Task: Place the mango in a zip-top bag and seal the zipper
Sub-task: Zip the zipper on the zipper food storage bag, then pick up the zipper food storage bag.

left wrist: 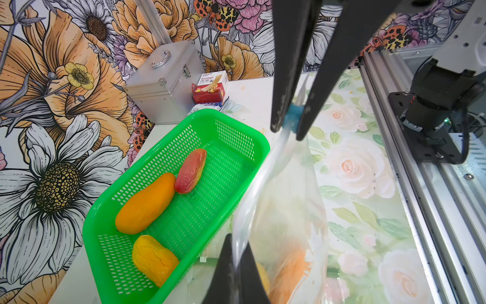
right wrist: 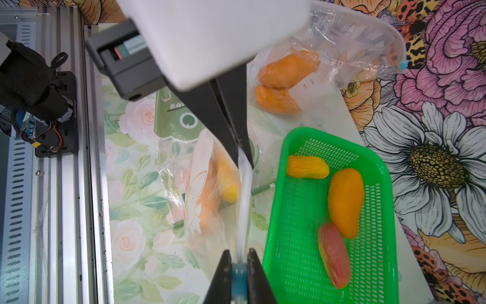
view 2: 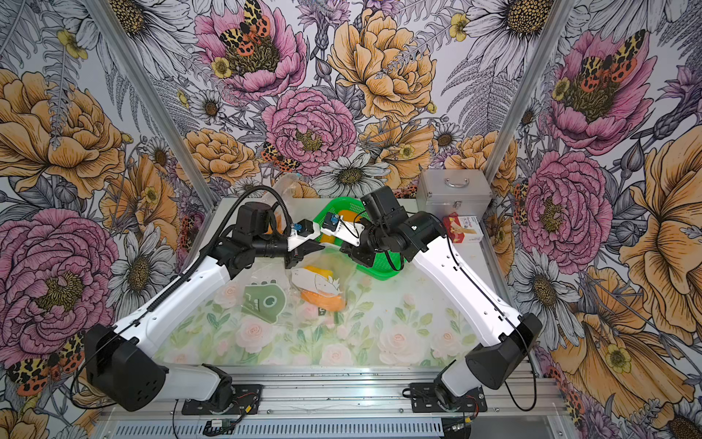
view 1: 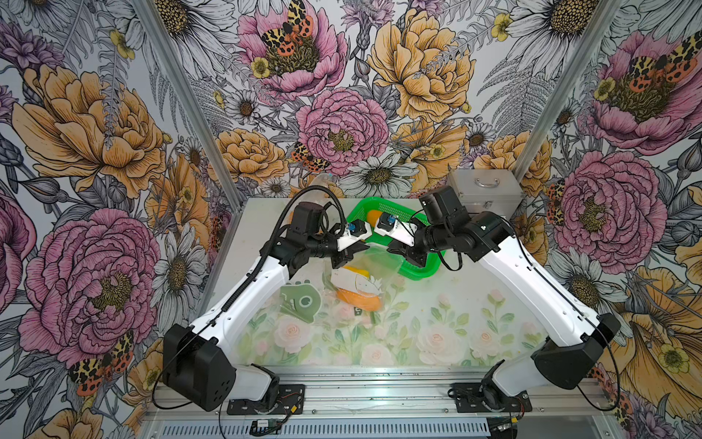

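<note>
A clear zip-top bag (view 1: 361, 283) hangs between my two grippers, its base on the table. Inside it lie an orange and a yellow mango (view 1: 359, 300), also seen through the plastic in the right wrist view (right wrist: 227, 181). My left gripper (left wrist: 238, 265) is shut on the bag's top edge (left wrist: 252, 200) at one end. At the other end my right gripper (right wrist: 239, 263) is shut on the blue zipper slider (right wrist: 239, 279). The zipper strip runs taut from one gripper to the other. In both top views the two grippers meet above the bag, the left (view 1: 351, 252) and the right (view 1: 395, 251).
A green basket (view 1: 418, 271) beside the bag holds an orange (left wrist: 146, 204), a red (left wrist: 190, 171) and a yellow mango (left wrist: 153, 259). A silver case (view 1: 482, 190) and bandage box (view 2: 463, 228) stand at the back right. Another bag of mangoes (right wrist: 289, 79) and a green-printed bag (view 1: 302, 300) lie nearby.
</note>
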Motion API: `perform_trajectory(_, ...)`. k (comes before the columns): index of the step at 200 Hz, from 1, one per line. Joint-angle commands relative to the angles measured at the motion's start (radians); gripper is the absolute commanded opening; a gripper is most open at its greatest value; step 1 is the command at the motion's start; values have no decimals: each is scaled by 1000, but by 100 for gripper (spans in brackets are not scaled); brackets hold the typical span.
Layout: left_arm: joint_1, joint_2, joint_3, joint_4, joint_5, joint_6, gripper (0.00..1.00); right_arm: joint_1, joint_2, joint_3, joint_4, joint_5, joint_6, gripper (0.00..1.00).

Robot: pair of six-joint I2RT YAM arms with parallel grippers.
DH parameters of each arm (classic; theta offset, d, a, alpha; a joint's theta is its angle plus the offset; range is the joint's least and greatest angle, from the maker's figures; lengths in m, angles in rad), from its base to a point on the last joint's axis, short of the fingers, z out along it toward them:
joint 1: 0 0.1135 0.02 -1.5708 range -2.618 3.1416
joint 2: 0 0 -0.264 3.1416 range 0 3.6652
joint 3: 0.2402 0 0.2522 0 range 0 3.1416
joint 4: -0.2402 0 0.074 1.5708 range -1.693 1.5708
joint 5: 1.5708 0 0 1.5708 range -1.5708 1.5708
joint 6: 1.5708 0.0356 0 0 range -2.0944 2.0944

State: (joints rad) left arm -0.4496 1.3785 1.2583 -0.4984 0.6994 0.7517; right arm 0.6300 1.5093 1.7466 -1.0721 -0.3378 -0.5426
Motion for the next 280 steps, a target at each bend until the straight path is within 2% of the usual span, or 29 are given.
perform_trajectory(1,0,-33,5,-10,-24,8,0,5,2,14,16,-2,12,9)
perform_trajectory(28,4,-36,0,-9,-39,4,0,6,4,14,16,8,15,3)
perform_trajectory(119,86,-79,-46,6,-72,-25,0,-37,-106,-74,15,55,12,0)
perform_trajectory(222,127,-109,-65,22,-124,-52,0,-55,-173,-126,12,105,-1,1)
perform_trajectory(235,125,-116,-64,26,-121,-58,0,-54,-162,-115,14,85,5,8)
perform_trajectory(255,114,-132,-63,38,-129,-77,0,-53,-140,-79,18,60,30,40)
perform_trajectory(280,105,-168,-54,67,-190,-140,0,-52,-135,-50,42,48,58,65)
